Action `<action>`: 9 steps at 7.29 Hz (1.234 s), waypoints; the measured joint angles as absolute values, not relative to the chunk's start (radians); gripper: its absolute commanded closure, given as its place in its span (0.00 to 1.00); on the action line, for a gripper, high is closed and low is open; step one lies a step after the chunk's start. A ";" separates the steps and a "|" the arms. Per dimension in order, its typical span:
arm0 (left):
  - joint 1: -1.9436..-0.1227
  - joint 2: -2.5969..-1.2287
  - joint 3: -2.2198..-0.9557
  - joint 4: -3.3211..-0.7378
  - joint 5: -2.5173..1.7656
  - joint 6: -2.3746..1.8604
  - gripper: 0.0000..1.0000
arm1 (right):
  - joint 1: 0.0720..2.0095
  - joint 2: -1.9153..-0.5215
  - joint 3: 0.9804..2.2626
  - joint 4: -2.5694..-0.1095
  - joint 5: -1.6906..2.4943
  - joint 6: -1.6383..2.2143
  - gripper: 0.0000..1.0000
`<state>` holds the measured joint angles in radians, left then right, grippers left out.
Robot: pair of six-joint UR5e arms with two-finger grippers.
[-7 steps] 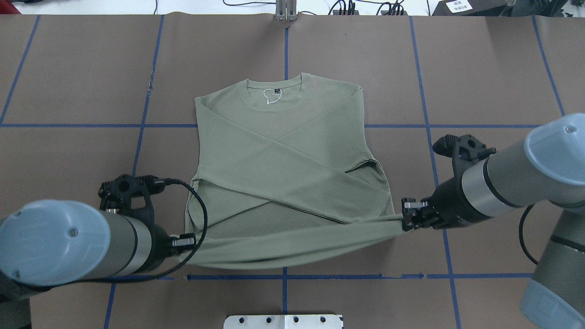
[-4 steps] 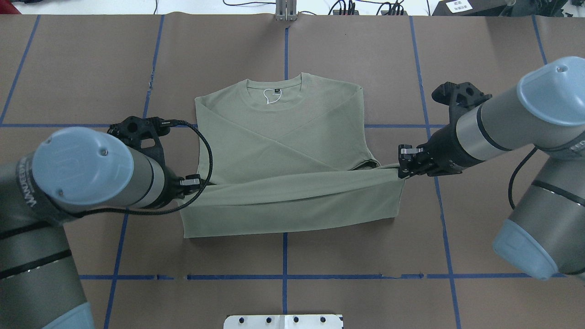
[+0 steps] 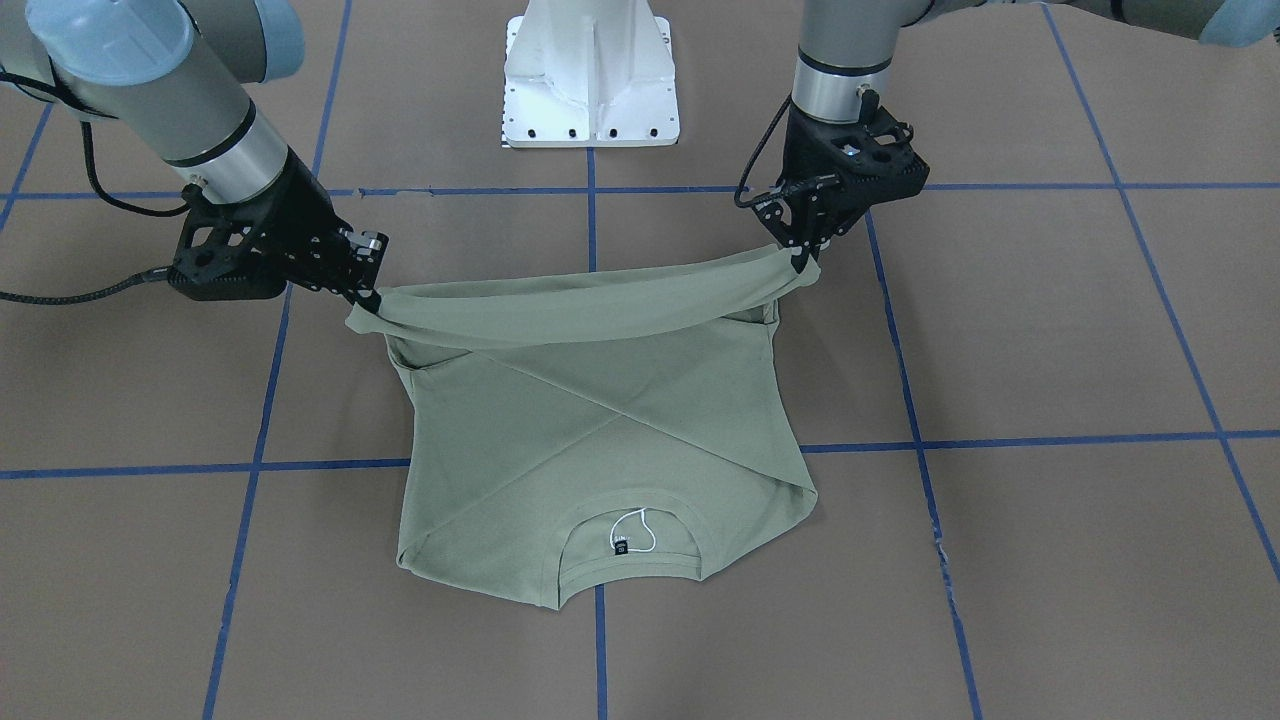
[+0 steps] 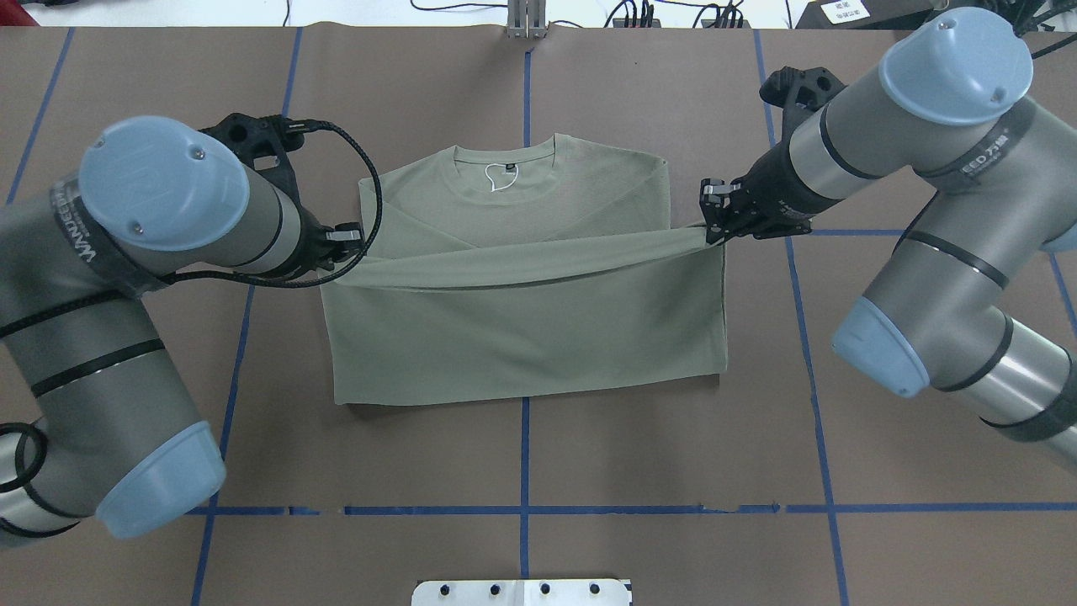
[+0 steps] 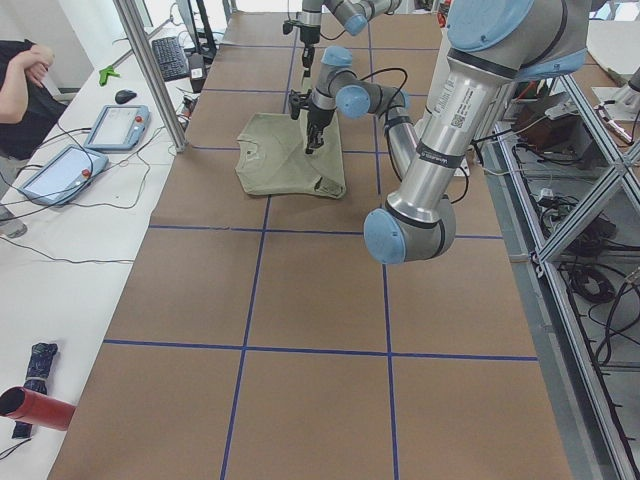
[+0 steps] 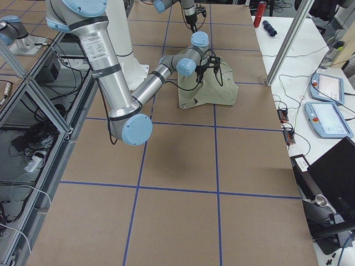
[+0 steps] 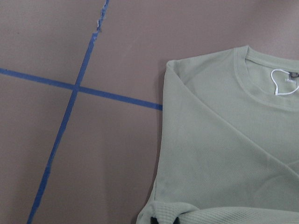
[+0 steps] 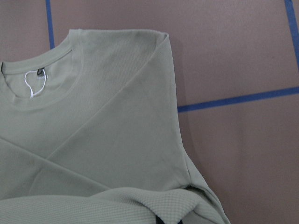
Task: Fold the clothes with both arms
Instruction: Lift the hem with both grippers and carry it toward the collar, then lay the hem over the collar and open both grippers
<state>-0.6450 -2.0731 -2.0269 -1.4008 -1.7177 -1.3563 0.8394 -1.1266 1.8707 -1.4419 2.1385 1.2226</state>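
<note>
A table covered in brown paper (image 4: pixel 126 76), marked into large squares by blue tape lines (image 4: pixel 522 510), fills the views, with the white metal pedestal base (image 3: pixel 590 70) bolted at its 6 o'clock edge in the overhead view. A white side bench with cables and two tablet-like control pendants (image 5: pixel 125 125) runs along the far side.

The pale sage-green long-sleeved knit shirt (image 4: pixel 522 337) lies near the middle of the table, its collar toward 12 o'clock. Its black neck tag (image 4: pixel 506 166) with a white loop (image 4: pixel 496 178) shows inside the neckline. Both sleeves are folded in and cross over the chest in an X.

The hem is raised off the table and stretched as a taut band across the shirt's middle, from 9 o'clock to 3 o'clock. Below it, toward 6 o'clock, the lower body slopes down to a straight fold edge that rests on the paper.

The black two-finger left gripper (image 4: pixel 349 241) holds the band's 9 o'clock end, its jaws clamped on the hem corner. The black two-finger right gripper (image 4: pixel 713 222) pinches the 3 o'clock end in the same way. Both grey-and-silver arms with light blue joint caps reach in from the sides, and a black cable loops around the left wrist. Each wrist camera looks down on the collar and a folded shoulder, with a bunched bit of hem at its lower edge.
</note>
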 measured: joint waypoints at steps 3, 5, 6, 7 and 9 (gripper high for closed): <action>-0.681 -2.087 -1.864 -1.562 -1.713 -1.344 1.00 | 0.871 -0.965 1.609 -1.394 2.116 1.210 1.00; -0.711 -2.099 -1.739 -1.695 -1.712 -1.344 1.00 | 0.878 -0.938 1.485 -1.308 2.107 1.211 1.00; -0.721 -2.114 -1.670 -1.756 -1.712 -1.344 1.00 | 0.882 -0.922 1.446 -1.293 2.098 1.211 1.00; -0.726 -2.125 -1.615 -1.805 -1.711 -1.346 1.00 | 0.885 -0.903 1.412 -1.288 2.085 1.211 1.00; -0.735 -2.138 -1.566 -1.845 -1.710 -1.349 1.00 | 0.885 -0.867 1.358 -1.284 2.066 1.211 1.00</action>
